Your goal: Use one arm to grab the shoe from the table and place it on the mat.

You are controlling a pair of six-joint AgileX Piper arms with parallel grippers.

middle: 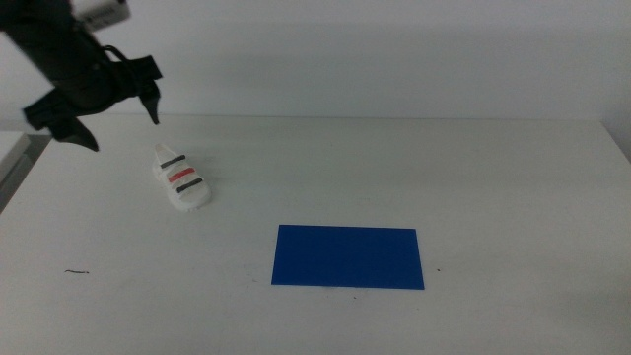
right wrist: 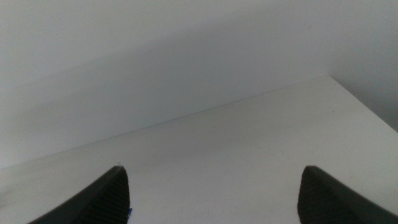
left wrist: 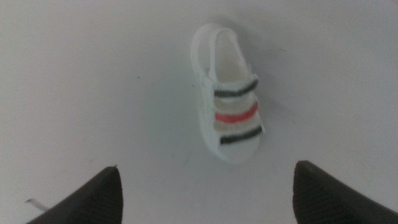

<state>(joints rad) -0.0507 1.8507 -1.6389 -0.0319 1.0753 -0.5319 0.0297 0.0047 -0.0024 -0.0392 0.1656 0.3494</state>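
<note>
Left pincer (middle: 120, 116) open above shoe (middle: 181, 177) | mat (middle: 347, 256) well apart

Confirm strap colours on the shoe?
Two dark straps with a red one between, on the white shoe; clearest in the left wrist view.

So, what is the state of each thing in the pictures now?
shoe: lying upright on the table, not held, off the mat.
mat: flat, nothing on it.
left gripper: open, above the shoe, apart from it.
right gripper: open, holds nothing, waits over bare table.
</note>
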